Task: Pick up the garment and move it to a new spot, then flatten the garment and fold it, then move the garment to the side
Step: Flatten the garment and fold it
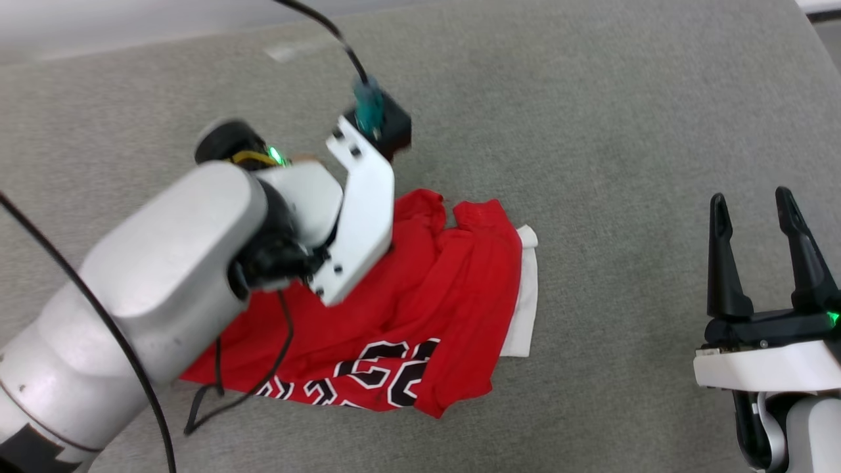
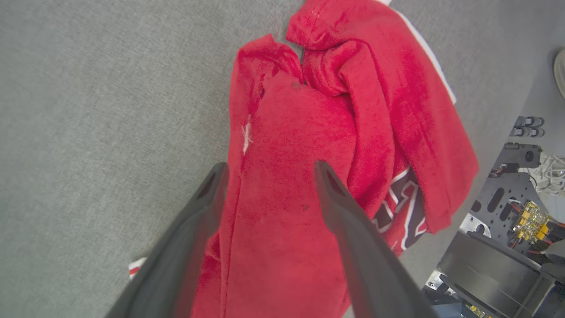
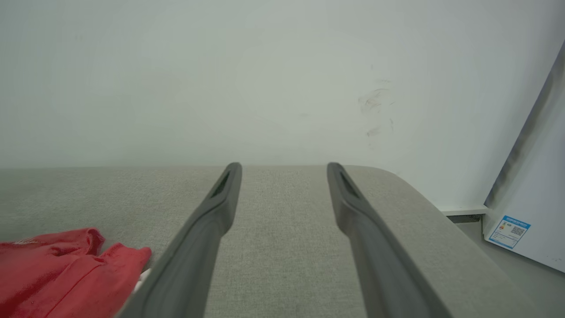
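Head view: you have the garment [image 1: 447, 295] lying crumpled on the grey counter [image 1: 624, 131], lettered side up. The left arm [image 1: 164, 282] covers its left part. The right gripper [image 1: 750, 195] stands well apart to the right, fingers spread and empty.

Left wrist view: the left gripper [image 2: 269, 167] is over the red cloth, fingers apart; you cannot tell whether they touch it.

Right wrist view: the fingers are apart over bare counter, with the garment at lower left.
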{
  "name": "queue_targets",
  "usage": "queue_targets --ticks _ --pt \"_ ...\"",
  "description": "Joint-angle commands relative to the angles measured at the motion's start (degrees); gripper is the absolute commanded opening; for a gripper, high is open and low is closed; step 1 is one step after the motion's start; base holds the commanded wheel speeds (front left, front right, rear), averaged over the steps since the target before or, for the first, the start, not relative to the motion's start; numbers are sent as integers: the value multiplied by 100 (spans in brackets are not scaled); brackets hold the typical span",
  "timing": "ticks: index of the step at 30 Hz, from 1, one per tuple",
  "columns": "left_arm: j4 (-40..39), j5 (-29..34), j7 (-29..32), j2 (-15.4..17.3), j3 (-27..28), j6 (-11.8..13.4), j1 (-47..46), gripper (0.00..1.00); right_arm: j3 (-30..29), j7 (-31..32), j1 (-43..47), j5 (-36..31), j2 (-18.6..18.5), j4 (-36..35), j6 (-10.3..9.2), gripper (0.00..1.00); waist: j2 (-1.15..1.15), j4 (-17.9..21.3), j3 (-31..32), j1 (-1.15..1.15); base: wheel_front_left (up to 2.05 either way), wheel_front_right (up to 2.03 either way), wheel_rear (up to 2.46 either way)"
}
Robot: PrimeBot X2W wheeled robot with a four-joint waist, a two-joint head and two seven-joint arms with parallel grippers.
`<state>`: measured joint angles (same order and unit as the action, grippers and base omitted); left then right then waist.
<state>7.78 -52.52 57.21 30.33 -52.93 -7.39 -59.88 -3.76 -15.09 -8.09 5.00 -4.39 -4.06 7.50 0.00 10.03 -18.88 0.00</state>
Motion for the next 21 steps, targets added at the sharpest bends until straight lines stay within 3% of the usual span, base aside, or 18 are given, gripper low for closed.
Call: queue_targets --ticks 1,8,14,15,16,21 --pt "-4 -59 118 74 -206 2 -36 100 -2 -11 -103 25 22 8 -2 100 0 126 -147 0 0 0 0" --pt "199 -263 317 450 -1108 -2 79 100 -12 -11 -255 62 68 10 -2 100 0 248 -413 0 0 0 0" --pt "489 -188 154 537 -1771 6 106 100 69 -11 -355 1 85 37 -2 100 0 263 -522 0 0 0 0" --pt "511 -179 113 528 -1841 5 84 76 77 -11 -365 -13 86 42 -2 100 0 260 -523 0 0 0 0" --pt "522 -137 59 527 -1895 6 50 0 87 -11 -373 -21 89 49 -2 100 0 256 -515 0 0 0 0" --pt "516 -153 -583 484 -1878 8 -396 0 80 -11 -359 -59 63 66 -2 100 0 217 -391 0 0 0 0"
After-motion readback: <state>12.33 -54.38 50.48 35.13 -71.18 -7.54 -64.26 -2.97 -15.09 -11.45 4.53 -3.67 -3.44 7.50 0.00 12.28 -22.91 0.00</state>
